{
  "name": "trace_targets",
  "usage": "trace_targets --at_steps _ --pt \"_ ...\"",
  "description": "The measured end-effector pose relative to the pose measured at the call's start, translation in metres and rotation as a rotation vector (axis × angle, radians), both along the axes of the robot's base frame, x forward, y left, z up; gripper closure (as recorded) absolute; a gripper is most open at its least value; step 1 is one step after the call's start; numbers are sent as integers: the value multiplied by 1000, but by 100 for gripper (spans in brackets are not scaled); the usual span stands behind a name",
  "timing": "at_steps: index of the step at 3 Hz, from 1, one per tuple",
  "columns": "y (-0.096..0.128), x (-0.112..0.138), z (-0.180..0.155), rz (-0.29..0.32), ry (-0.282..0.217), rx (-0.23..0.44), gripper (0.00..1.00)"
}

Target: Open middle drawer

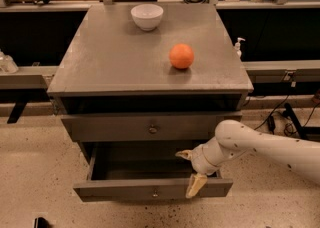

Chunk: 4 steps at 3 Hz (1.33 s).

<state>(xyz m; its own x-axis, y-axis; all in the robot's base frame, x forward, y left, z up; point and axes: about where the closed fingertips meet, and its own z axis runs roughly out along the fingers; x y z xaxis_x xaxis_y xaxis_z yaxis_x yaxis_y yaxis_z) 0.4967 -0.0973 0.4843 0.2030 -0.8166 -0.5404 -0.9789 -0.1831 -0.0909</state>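
Down low, the gripper [190,170] has its fingers spread: one reaches over the hollow of the middle drawer [125,190], the other lies against its front, right of the knob [155,192]. That drawer stands pulled out beneath the partly open top drawer [110,128]. On the cabinet top [110,57] sit an orange [181,56] and a white bowl [147,16].

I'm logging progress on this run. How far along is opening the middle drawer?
Done: the middle drawer stands pulled well out, its inside showing, while the top drawer above it is partly open. In hand: the tool sits at the open drawer's right front, fingers spread, one over the inside, one against the front panel. Left: probably only backing the tool away.
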Motion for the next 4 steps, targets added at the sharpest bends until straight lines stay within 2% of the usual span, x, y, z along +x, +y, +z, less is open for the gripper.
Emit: trace_targets --at_steps 2,4 --pt "6 2 -1 8 9 18 17" --pt "0 25 -2 -54 -6 28 64"
